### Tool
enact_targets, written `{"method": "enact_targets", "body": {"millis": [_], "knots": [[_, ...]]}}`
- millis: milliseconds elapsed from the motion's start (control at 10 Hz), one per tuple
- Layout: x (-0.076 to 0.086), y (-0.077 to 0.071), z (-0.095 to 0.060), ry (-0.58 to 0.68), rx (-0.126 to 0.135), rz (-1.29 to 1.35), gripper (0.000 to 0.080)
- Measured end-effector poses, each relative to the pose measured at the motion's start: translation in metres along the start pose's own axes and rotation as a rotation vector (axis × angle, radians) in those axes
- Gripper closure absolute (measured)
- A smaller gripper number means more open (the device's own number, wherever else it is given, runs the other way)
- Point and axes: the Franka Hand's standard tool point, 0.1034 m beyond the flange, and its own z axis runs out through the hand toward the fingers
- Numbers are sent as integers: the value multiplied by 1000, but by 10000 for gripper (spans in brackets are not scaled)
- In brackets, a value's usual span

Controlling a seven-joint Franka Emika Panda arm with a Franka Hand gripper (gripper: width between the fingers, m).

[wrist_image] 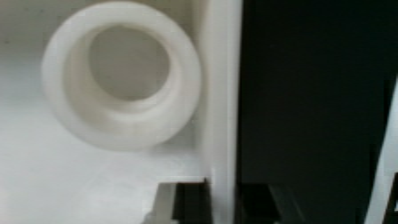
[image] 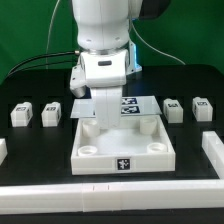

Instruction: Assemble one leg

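Note:
The big white square panel [image: 125,150] with round corner sockets lies flat mid-table. My gripper [image: 103,108] is down at its far edge, towards the exterior view's left. In the wrist view one round socket [wrist_image: 121,85] fills the picture, and the panel's rim [wrist_image: 221,100] runs between my two dark fingertips [wrist_image: 183,203]; the jaws stand narrow, closed on that rim [wrist_image: 222,200]. Small white legs with marker tags lie on the black table: two at the exterior view's left [image: 20,114] [image: 51,113] and two at its right [image: 173,108] [image: 201,108]. None is held.
The marker board [image: 128,103] lies just behind the panel, partly under the arm. White rails border the table at the front [image: 110,190] and at the exterior view's right [image: 213,152]. The black table [wrist_image: 320,100] shows beside the panel's rim.

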Motion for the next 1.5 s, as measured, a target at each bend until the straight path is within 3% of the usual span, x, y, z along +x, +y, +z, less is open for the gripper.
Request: {"method": "enact_targets", "body": {"millis": [300,800,1000,1500], "knots": [[13,11,-2,6,-12,-9,738],[47,42,-8,20,-45,-6,738],[61,52,-9,26,-44,6,738],[58,54,-10,27,-47,18,738]]}}
